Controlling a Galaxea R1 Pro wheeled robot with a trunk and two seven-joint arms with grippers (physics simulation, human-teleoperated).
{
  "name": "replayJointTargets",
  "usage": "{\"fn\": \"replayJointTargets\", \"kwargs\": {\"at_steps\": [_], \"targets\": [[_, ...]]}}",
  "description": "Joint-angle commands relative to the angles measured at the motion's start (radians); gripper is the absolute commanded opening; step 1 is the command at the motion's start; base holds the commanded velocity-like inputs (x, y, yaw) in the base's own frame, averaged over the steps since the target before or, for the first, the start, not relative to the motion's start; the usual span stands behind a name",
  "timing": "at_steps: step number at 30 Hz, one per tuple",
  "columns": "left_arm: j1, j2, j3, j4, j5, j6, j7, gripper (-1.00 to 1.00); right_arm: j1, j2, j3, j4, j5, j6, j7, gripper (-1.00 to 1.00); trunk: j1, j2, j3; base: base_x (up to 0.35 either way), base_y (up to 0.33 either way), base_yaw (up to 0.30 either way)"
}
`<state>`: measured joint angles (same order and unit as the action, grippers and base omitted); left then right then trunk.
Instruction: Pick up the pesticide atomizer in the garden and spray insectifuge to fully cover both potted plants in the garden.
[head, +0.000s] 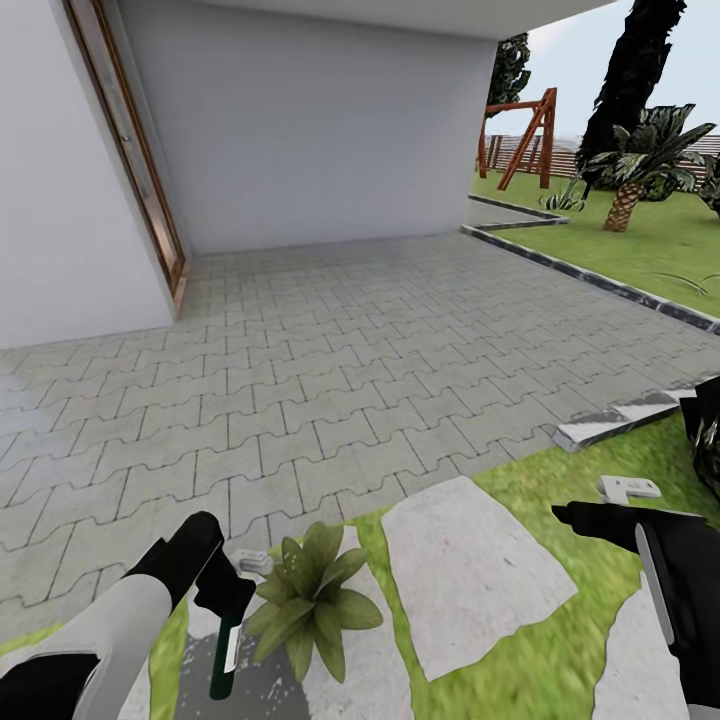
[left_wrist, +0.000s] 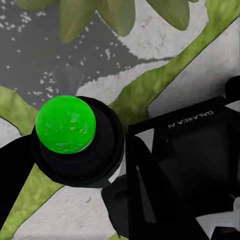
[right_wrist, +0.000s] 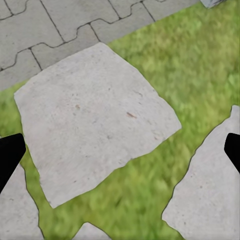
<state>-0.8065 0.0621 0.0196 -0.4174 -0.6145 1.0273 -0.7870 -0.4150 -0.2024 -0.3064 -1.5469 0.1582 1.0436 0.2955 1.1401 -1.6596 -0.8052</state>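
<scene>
Left gripper (head: 225, 590) clamps the pesticide atomizer (head: 226, 650); its wrist camera reveals a green cap (left_wrist: 65, 125).

You see even, bright daylight and no hard glare. The paving (head: 330, 370) under the roof is softly shaded; a dark patch lies beside the potted plant (head: 308, 598). Both wrist views look slightly soft.

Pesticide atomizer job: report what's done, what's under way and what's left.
Done: the left gripper has the pesticide atomizer off the ground, jaws closed on it. In hand: it hangs beside one potted plant, where the stepping stone looks wet and speckled. Left: finishing this plant's cover, then the second plant. The right gripper is open and idle.
</scene>
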Motion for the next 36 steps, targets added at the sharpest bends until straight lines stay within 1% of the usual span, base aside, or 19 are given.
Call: {"fn": "replayJointTargets", "kwargs": {"at_steps": [1,7,17,28,36], "targets": [[0.0,-0.001,0.002,-0.001,-0.01,0.003,-0.009,-1.0,-0.001,0.0,-0.001,-0.001,0.01,0.004,0.01,1.0,0.0,0.0,-0.001,0.0,0.0,0.0],[-0.001,-0.006,0.005,-0.001,-0.01,0.003,-0.009,-1.0,-0.001,-0.001,-0.001,-0.001,0.01,0.004,0.011,1.0,0.0,0.0,-0.004,0.0,0.065,0.038],[-0.001,0.0,0.006,-0.001,-0.01,0.004,-0.009,-1.0,-0.001,0.0,-0.002,-0.001,0.01,0.004,0.011,1.0,0.0,0.0,-0.005,0.0,0.069,0.003],[-0.002,0.004,0.004,-0.001,-0.01,0.004,-0.009,-1.0,-0.001,-0.001,-0.002,0.0,0.009,0.004,0.011,1.0,0.0,0.0,-0.005,0.0,0.015,-0.209],[-0.002,0.004,0.004,-0.001,-0.01,0.004,-0.009,-1.0,-0.001,-0.002,-0.002,0.0,0.01,0.004,0.011,1.0,0.0,0.0,-0.005,0.0,0.24,-0.049]]}}
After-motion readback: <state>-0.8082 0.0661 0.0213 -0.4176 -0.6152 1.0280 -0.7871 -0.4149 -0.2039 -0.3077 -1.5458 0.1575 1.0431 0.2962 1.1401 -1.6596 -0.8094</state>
